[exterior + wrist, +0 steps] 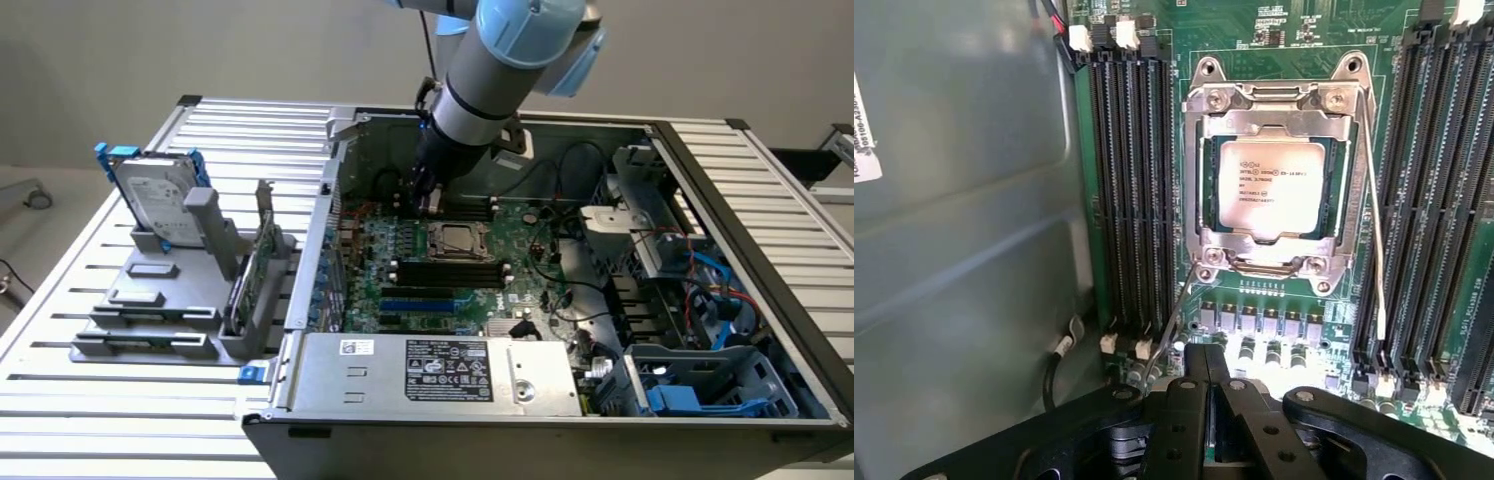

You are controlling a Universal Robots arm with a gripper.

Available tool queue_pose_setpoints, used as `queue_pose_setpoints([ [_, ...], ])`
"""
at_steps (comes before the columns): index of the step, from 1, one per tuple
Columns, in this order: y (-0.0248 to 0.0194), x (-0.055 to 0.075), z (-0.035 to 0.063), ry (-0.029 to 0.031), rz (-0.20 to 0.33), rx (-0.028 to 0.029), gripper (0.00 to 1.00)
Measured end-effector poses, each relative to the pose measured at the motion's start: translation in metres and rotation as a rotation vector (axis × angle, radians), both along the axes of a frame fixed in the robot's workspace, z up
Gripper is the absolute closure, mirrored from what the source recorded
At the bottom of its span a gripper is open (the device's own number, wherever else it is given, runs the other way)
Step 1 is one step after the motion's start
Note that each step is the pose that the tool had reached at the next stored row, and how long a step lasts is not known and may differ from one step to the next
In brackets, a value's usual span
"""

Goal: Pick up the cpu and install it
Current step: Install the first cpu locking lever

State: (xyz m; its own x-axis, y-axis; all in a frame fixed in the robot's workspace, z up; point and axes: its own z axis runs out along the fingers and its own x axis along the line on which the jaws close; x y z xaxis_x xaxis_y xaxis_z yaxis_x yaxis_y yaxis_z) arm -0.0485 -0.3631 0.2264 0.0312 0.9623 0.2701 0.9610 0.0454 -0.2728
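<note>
The cpu (1271,188), a small square chip with a silver top plate and printed text, lies inside the metal-framed socket (1204,100) on the green motherboard. In the exterior view the cpu (457,238) sits in the middle of the open computer case. My gripper (1214,385) hangs above the board just beside the socket, its black fingers (1184,420) pressed together with nothing between them. In the exterior view the gripper (430,200) reaches down into the case slightly behind the socket. Thin wire levers (1376,230) run along the socket's sides.
Black memory slots (1134,190) flank the socket on both sides. The case wall (964,200) stands close by. A power supply (441,375) sits at the case's front, and cables and drive bays (694,300) fill the exterior view's right. A hard drive (154,195) stands on a grey rack outside.
</note>
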Motion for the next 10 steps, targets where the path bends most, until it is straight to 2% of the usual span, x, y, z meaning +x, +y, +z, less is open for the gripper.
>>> queue_pose_setpoints([
  [3, -0.0001, 0.0, 0.0001, 0.0, 0.0, 0.0096, 0.89],
  [8, -0.0002, -0.0006, 0.0001, 0.0, 0.0, 0.0105, 0.89],
  [10, -0.0003, -0.0059, 0.0, 0.0, 0.0, 0.0106, 0.89],
])
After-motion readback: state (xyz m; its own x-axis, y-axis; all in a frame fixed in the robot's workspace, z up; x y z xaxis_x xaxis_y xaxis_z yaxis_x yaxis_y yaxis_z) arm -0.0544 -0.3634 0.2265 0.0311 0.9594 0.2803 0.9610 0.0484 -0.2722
